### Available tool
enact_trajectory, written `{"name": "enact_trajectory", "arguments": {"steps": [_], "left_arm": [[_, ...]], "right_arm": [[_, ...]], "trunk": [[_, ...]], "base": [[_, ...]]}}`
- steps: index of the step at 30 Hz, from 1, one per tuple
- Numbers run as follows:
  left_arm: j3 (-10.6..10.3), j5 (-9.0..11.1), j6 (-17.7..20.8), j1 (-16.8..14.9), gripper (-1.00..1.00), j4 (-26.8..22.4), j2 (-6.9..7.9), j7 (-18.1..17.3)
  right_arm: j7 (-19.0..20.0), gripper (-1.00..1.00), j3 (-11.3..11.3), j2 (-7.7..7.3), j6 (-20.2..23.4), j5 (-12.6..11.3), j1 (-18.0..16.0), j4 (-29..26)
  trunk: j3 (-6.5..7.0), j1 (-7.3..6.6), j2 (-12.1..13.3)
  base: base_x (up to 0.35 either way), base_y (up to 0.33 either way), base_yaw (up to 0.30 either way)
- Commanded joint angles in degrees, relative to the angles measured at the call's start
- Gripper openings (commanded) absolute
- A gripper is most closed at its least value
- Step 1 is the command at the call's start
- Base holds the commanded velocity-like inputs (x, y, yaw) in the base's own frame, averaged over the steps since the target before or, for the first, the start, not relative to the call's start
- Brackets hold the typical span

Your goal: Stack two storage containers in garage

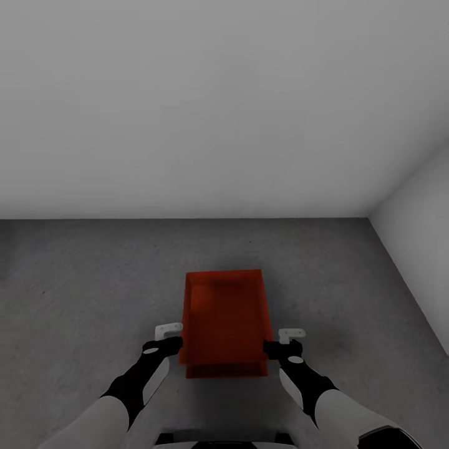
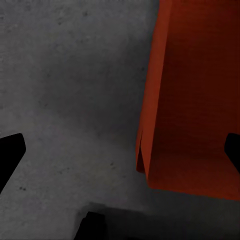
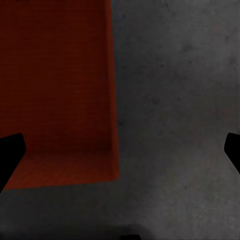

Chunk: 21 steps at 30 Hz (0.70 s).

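Note:
Two orange-red storage containers sit stacked on the garage's dark grey concrete floor [image 1: 87, 280]. The upper container [image 1: 227, 312] is lidless and empty, and a strip of the lower container [image 1: 226, 370] shows under its near end. My left gripper [image 1: 167, 340] is open beside the stack's left wall, and my right gripper [image 1: 284, 344] is open beside the right wall. In the left wrist view the gripper [image 2: 120, 150] has its dark fingers spread wide, with the container's side [image 2: 195, 90] between them. The right wrist view has the gripper [image 3: 120, 150] just as wide over the container's corner [image 3: 60, 100].
A plain pale grey wall [image 1: 187, 106] stands behind the stack. A second pale wall [image 1: 418, 206] closes the right side, meeting the first in a corner. Bare concrete spreads to the left of and beyond the containers.

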Motion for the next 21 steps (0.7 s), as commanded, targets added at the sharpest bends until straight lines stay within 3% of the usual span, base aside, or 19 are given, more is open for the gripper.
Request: {"name": "enact_trajectory", "arguments": {"steps": [1,21], "left_arm": [[-0.4,0.5,0.2,0.0,1.00,-0.1,0.07,0.5],[-0.4,0.5,0.2,0.0,1.00,0.0,0.10,0.5]], "right_arm": [[-0.3,1.00,0.5,-0.01,-0.3,-0.6,0.0,0.1],[-0.4,1.00,0.5,-0.01,-0.3,-0.5,0.0,0.1]], "trunk": [[0.14,-0.21,0.4],[3.73,-4.60,8.4]], "base": [[0.000,0.000,0.000],[0.000,0.000,0.000]]}}
